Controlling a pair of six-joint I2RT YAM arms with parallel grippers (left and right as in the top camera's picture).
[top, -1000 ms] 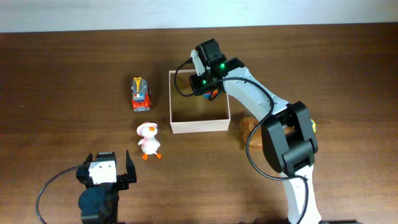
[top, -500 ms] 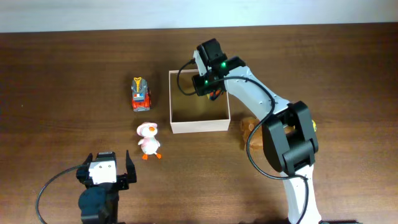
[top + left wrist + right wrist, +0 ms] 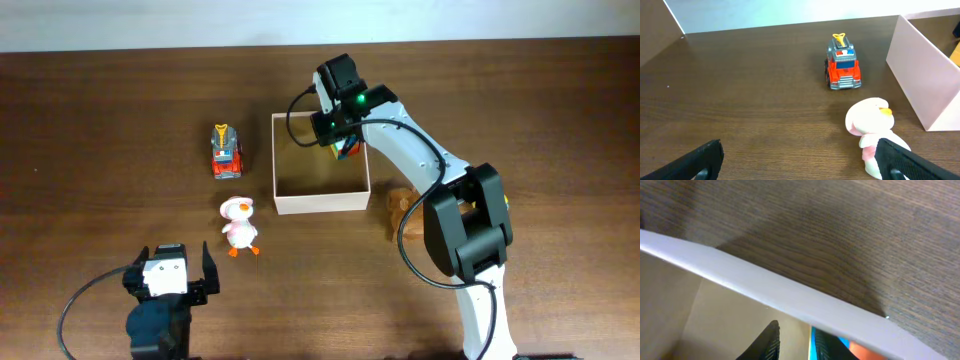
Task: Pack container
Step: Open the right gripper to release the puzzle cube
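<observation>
Container (image 3: pixel 320 203) sits mid-worktop. Right gripper (image 3: pixel 341 145) is over its far right corner, jaws nearly together, beside a small blue-and-orange toy (image 3: pixel 854 349). Left gripper (image 3: pixel 171 264) is at the near edge, jaws wide apart, empty. Duck (image 3: pixel 238 225) and fire truck (image 3: pixel 226 150) stand left of the container.

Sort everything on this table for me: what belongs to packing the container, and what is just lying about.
Belongs to the job: container; small colourful toy, lying in the container by its far right corner; fire truck and duck, probably next to pack.
Lying about: brown object beside the right arm, partly hidden, unidentifiable.
</observation>
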